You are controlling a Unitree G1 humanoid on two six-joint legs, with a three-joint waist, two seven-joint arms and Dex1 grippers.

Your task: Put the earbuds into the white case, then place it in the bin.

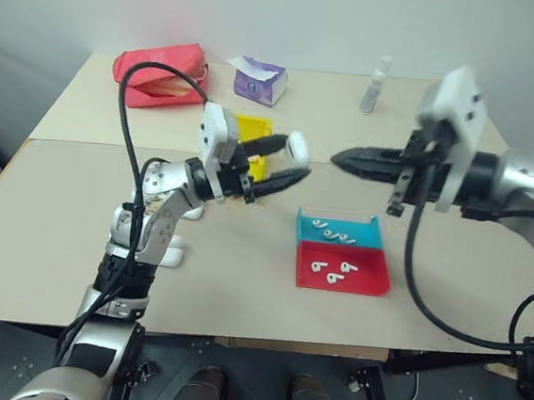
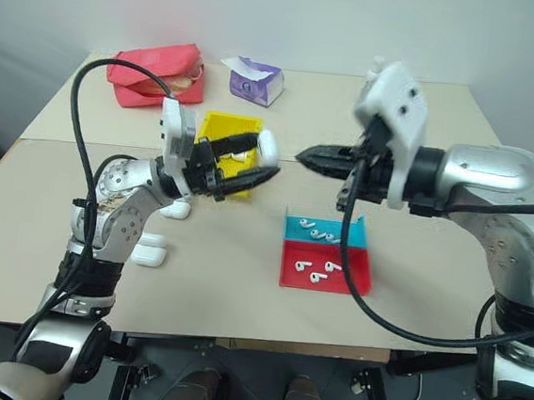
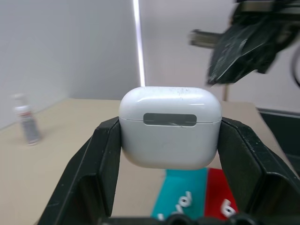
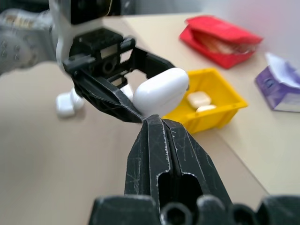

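My left gripper (image 1: 294,161) is shut on a white case (image 1: 298,147), lid closed, and holds it in the air just in front of the yellow bin (image 2: 219,125). The case sits between the two black fingers (image 3: 89,164). My right gripper (image 1: 342,157) hangs level, shut, with nothing visible between its fingers. Its tip points at the case from a short gap away. Several earbuds (image 1: 332,233) lie in a shallow blue and red tray (image 1: 365,283) on the table below the right gripper. The bin holds two white cases (image 4: 199,99).
Three more white cases (image 2: 148,253) rest on the table by my left arm. At the back of the table are a red pouch (image 1: 161,76), a purple tissue pack (image 1: 259,81) and a small bottle (image 1: 374,86).
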